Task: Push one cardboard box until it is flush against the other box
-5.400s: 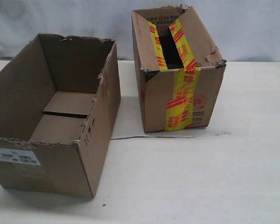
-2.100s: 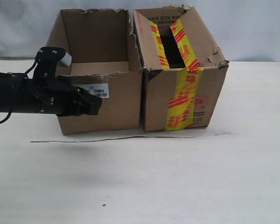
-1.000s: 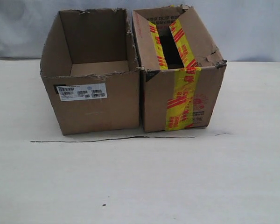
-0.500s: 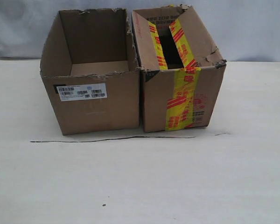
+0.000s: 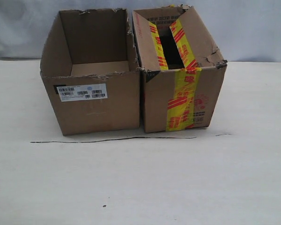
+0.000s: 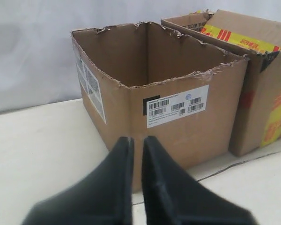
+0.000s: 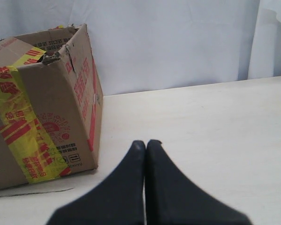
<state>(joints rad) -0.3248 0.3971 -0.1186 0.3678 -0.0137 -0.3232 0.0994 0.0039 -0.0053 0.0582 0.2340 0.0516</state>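
The cardboard box (image 5: pixel 96 105) sits on the white bench (image 5: pixel 154 183). Its right side touches the other box (image 5: pixel 203 89), the one with yellow and red tape (image 5: pixel 183 101). Its top is open, and a white label (image 5: pixel 81 92) faces the front. The left end effector (image 6: pixel 136 140) is fully closed. It holds nothing and points at the cardboard box. The right end effector (image 7: pixel 145 144) is closed tight and empty, near the other box.

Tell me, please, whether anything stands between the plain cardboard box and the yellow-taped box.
Nothing visible does: the cardboard box and the other box stand side by side, facing walls meeting at the top.
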